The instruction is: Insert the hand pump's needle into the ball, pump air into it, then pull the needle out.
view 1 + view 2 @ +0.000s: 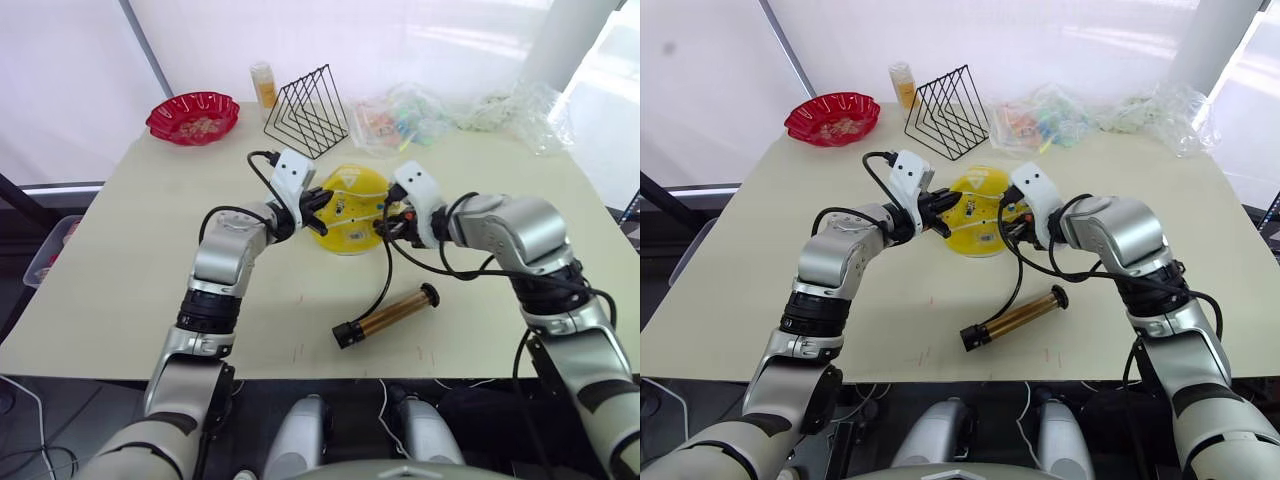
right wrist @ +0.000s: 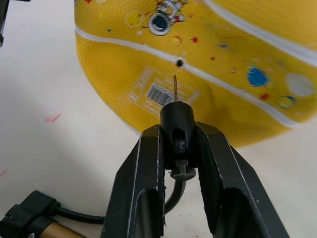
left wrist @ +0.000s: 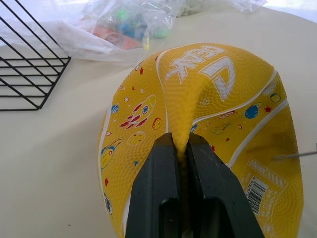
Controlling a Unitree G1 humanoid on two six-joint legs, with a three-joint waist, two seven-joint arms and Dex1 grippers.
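Up close, the right gripper [image 2: 179, 148] clamps the needle [image 2: 175, 89] just short of the ball [image 2: 223, 59]'s valve hole; the left gripper [image 3: 181, 148] pinches a fold of ball.

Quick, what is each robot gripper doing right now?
Left gripper: closed, pinching a fold of the ball.
Right gripper: closed on the needle fitting, tip just short of the ball.
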